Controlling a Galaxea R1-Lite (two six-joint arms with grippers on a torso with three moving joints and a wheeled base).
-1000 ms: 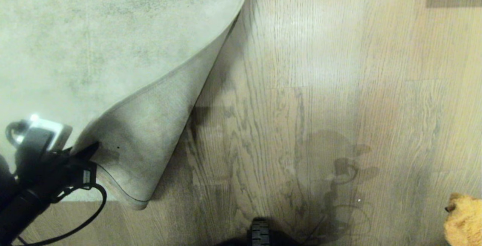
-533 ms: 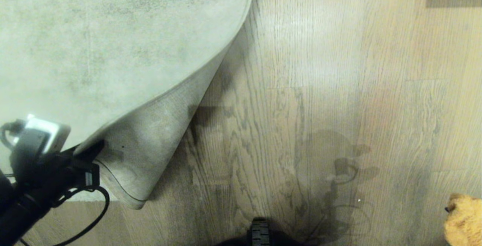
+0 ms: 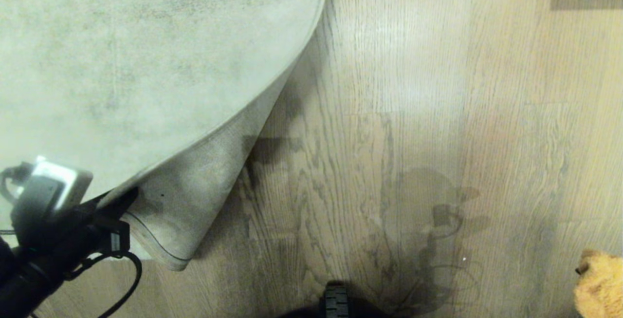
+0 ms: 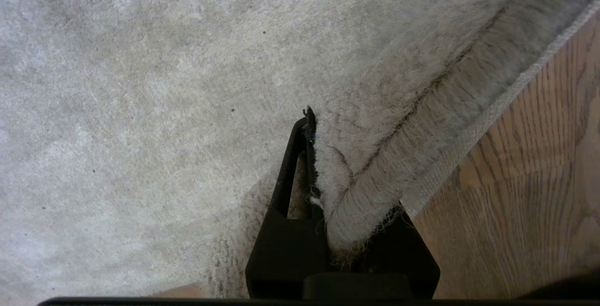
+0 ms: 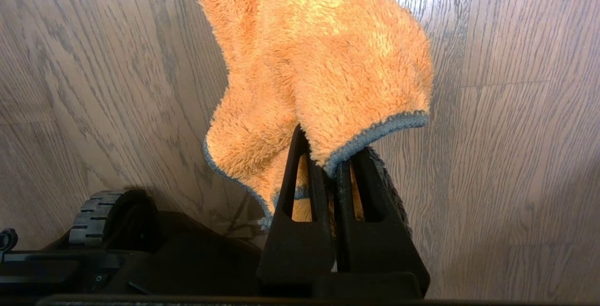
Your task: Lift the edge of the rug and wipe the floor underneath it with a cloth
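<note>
Left end effector [image 3: 119, 201]: clamped on the rug edge [image 4: 375, 189], holding it folded back, ribbed underside showing.
Right end effector [image 5: 330, 165]: closed on the cloth [image 5: 323, 62], which hangs from its tips above the floor [image 3: 413, 113].
Floor: bare planks just beside the lifted edge.

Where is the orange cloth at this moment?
The fluffy orange terry cloth hangs pinched in the right claw above the wood-grain plank floor; in the head view it peeks in at the lower right edge.
</note>
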